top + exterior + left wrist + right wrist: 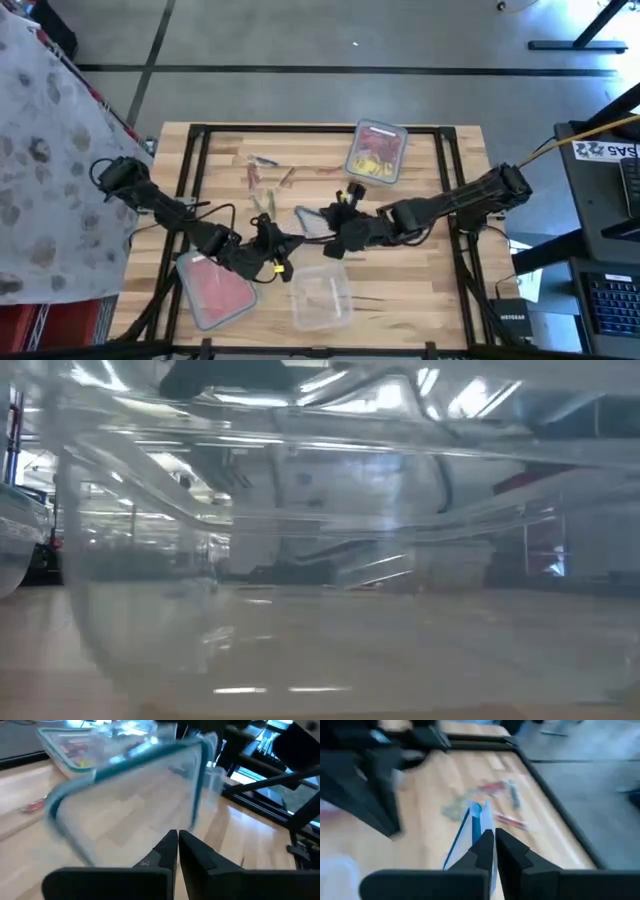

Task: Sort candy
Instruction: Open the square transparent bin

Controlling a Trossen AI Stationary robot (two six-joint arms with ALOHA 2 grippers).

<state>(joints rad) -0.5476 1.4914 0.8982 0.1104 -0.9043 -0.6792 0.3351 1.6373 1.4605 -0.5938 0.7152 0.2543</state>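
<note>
Left gripper (283, 243): mid-table, fingers nearly together, holding nothing.
Right gripper (494, 841): fingers clamped on teal-rimmed clear lid (135, 795).
Loose candy (265, 180): on table beyond.

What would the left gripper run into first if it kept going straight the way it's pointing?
Most likely the clear lid with a teal rim, tilted up directly ahead of the left gripper, whose fingers are closed together. Depth is unclear, but nothing else shows between them. The right gripper is clamped on that lid's edge.
</note>
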